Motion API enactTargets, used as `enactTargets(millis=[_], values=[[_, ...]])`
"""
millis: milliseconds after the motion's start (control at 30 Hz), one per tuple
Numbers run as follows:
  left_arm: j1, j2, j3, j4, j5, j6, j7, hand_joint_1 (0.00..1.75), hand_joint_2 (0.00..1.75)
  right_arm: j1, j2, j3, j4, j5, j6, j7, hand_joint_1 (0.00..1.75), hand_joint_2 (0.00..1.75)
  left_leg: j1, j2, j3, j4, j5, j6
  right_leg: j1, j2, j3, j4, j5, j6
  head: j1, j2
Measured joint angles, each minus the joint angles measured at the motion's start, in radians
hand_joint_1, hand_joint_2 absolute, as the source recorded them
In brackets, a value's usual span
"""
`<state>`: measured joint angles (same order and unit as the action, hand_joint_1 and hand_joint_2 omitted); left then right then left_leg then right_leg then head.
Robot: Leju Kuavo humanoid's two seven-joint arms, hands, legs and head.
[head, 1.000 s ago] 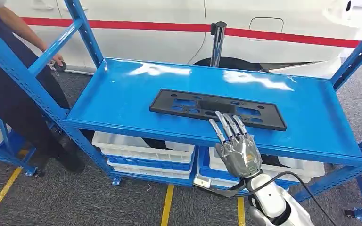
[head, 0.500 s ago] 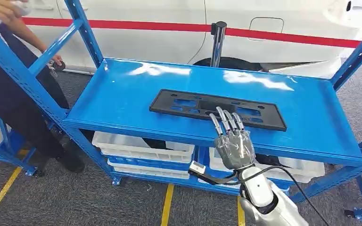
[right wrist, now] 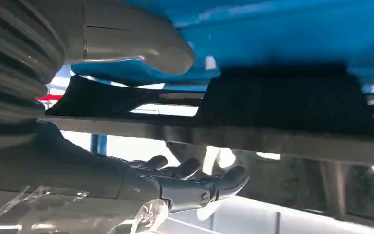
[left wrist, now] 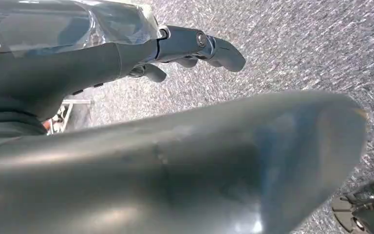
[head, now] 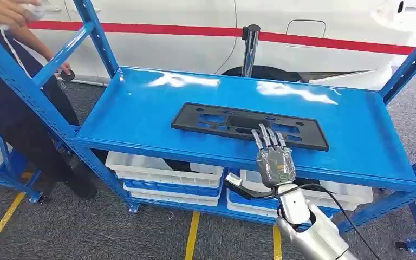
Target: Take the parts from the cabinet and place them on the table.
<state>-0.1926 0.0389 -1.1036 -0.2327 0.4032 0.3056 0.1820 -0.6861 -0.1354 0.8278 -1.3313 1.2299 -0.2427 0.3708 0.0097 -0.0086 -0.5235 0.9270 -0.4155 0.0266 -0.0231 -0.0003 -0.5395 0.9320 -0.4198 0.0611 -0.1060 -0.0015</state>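
Black plate-shaped part (head: 249,126), flat on the blue cabinet shelf (head: 141,116), long side parallel to the front edge. Head view: right hand (head: 272,157) at that front edge, fingers spread and extended over the part's near rim, holding nothing; fingertips seemingly touching the part, contact hard to confirm. Under the shelf, white bins (head: 165,176) stacked in a blue tray. Beyond the cabinet, a white car behind a red barrier belt on a dark post (head: 248,49). At the far left, a person in dark clothes (head: 11,114) beside the cabinet frame.

Left wrist view: left hand (left wrist: 126,53) over grey carpet (left wrist: 297,44), fingers loosely bent, nothing in them.

Right wrist view: right hand's dark fingers (right wrist: 195,183) below the part's black edge (right wrist: 282,97), grey thumb (right wrist: 136,46) above it, blue shelf behind; fingers apart, no grip closed.
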Motion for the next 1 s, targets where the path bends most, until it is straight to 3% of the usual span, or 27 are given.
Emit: enactTargets(millis=[333, 1000], values=[[-0.002, -0.002, 0.002, 0.000, -0.008, 0.000, 0.003, 0.00, 0.00, -0.040, 0.018, 0.000, 0.089, -0.015, -0.016, 0.010, 0.00, 1.75, 0.000, 0.000, 0.002, 0.000, 0.000, 0.000, 0.000, 0.000, 0.002, 0.000, 0.001, -0.001, 0.000, 0.000], [-0.001, -0.003, 0.019, 0.000, -0.025, -0.005, -0.028, 0.00, 0.00, -0.060, 0.040, 0.000, 0.129, -0.021, -0.025, 0.001, 0.00, 1.75, 0.000, 0.000, 0.002, 0.000, 0.000, 0.000, 0.000, 0.000, 0.002, 0.000, 0.001, -0.001, 0.000, 0.000]])
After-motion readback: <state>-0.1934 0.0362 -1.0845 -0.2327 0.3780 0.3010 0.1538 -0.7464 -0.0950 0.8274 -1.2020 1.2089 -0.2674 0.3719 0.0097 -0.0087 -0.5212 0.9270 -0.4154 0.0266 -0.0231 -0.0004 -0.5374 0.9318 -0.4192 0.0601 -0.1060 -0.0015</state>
